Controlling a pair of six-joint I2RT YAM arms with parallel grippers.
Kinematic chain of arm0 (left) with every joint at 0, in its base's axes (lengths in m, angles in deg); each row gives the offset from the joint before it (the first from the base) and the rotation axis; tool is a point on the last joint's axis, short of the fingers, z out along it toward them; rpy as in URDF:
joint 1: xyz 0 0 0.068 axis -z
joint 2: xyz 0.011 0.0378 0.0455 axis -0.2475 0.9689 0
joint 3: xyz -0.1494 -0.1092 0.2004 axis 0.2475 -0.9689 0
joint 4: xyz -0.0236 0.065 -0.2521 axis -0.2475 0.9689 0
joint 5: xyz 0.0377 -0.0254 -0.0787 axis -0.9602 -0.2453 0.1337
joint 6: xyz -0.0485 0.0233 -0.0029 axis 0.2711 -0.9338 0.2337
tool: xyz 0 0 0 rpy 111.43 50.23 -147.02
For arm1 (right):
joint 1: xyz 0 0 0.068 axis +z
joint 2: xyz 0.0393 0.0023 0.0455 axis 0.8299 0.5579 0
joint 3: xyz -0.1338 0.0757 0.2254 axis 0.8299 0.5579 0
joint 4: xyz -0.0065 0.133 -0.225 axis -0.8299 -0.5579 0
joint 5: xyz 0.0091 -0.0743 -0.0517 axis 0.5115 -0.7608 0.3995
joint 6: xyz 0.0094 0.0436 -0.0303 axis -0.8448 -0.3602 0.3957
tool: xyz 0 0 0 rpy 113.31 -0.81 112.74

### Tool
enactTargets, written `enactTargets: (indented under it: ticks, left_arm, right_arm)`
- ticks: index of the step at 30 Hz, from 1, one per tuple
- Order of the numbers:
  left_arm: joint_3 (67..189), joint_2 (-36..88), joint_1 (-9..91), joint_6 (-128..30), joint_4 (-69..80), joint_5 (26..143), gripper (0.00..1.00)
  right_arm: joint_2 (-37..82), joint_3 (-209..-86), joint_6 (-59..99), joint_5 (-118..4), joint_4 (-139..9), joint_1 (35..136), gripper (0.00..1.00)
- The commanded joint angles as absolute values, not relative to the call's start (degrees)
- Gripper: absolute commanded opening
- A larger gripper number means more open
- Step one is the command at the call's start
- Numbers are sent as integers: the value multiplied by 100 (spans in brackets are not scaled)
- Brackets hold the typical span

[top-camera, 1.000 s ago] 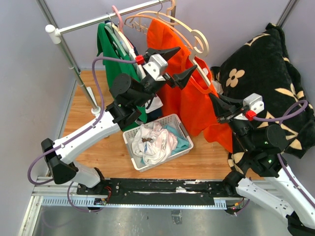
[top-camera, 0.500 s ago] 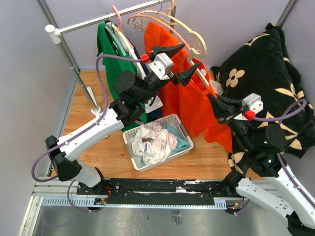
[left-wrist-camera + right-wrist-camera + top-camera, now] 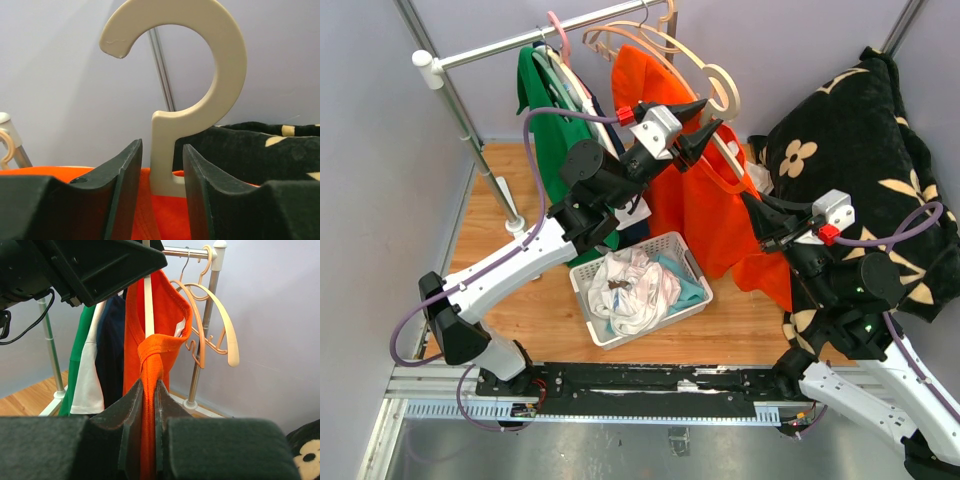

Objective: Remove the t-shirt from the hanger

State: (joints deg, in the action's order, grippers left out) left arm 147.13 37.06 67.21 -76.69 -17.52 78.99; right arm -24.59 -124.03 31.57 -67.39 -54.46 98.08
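Counted over the wooden table (image 3: 500,220): two arms, one orange t-shirt (image 3: 695,215), one cream plastic hanger (image 3: 725,85), one white slatted plastic basket (image 3: 620,252), one black cushion with cream flowers (image 3: 860,130), one metal clothes rail (image 3: 520,40).

Left gripper (image 3: 712,112): raised high to the right of the rail, at the flat neck under the cream plastic hanger's hook. From the left wrist view: two dark fingers (image 3: 120,190) partway in, one on each side of the neck, a narrow gap showing on both sides. Straddling, not yet pinching. One round hook above the fingertips, apart from the rail.

Right gripper (image 3: 752,205): aimed up and left at the shirt's right side, clamped tight on one bunched fold of orange cloth. Fold squeezed to a thin rope between the two fingers in the right wrist view.

Orange t-shirt: on the hanger, between the two grippers, right of the rail's garments, lower edge drooping just beside the basket's far right corner. Hanger's pale bar running up through the neck opening.

On the rail: one green t-shirt (image 3: 545,110), one white garment (image 3: 87,385) and one navy garment (image 3: 112,340) pressed close together; one pink hook (image 3: 556,28); bare tan hangers (image 3: 226,330), overlapping, number hard to tell.

In the basket: one heap of white and pale blue cloth, pieces impossible to count.
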Motion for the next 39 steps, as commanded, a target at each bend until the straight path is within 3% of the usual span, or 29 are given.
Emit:
enactTargets:
  ticks: [1, 4, 8, 10, 15, 18, 30, 39]
  left_arm:
    - [14935, 3779, 6707, -7686, -1780, 7870, 40]
    - [14966, 3795, 6708, -7659, -1778, 7884, 31]
    - [15000, 3786, 6707, -7569, -1761, 7872, 6]
    - [15012, 3768, 6707, -7455, -1753, 7774, 1]
    - [15202, 3744, 6707, -7281, -1592, 7388, 0]
    - [15381, 3771, 6702, -7309, -1437, 7175, 0]
    - [16161, 3837, 6169, -7147, -542, 7459, 0]
    - [16448, 3880, 5843, -6851, -374, 7652, 0]
  right_arm:
    - [-2562, -12523, 3096, -6645, -5074, 9766, 1]
    - [-2565, -12522, 3097, -6650, -5083, 9766, 1]
    - [-2573, -12521, 3101, -6653, -5109, 9766, 1]
    - [-2577, -12524, 3110, -6669, -5146, 9766, 3]
    - [-2636, -12567, 3202, -6709, -5348, 9766, 44]
    - [-2688, -12587, 3261, -6698, -5489, 9766, 57]
    - [-3191, -12467, 3368, -6892, -5856, 9761, 62]
    - [-3282, -12353, 3432, -7084, -6197, 9766, 55]
